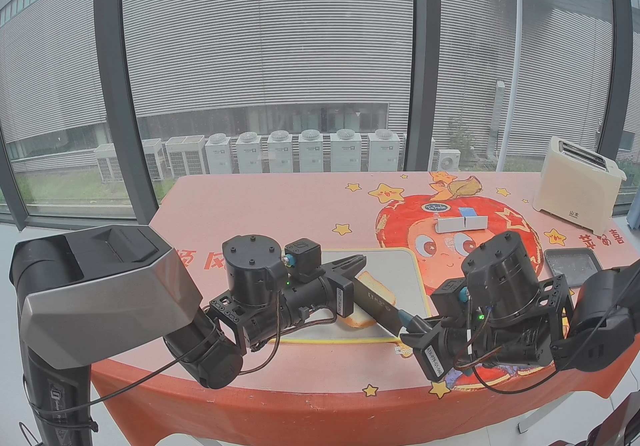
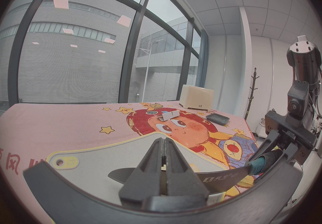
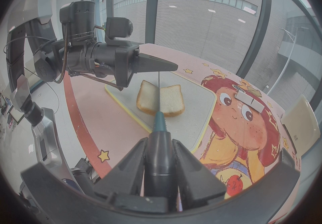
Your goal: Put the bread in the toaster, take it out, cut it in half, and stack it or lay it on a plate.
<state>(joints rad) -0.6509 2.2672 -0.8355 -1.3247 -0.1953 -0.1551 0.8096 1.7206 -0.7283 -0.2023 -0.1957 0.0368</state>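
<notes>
Fingers (image 3: 196, 176) of the right gripper (image 3: 159, 146) clench the round black handle of the knife (image 1: 377, 302). Its thin blade stands edge-down across the middle of the soft square bread (image 3: 171, 99), which lies on the flat grey, yellow-rimmed cutting board (image 3: 198, 107). The left gripper (image 3: 169, 66), forearm level, holds its wedge-shaped fingers pressed together just above the slice. A boxy cream toaster (image 1: 579, 184) sits far right on the tabletop (image 1: 267, 207).
</notes>
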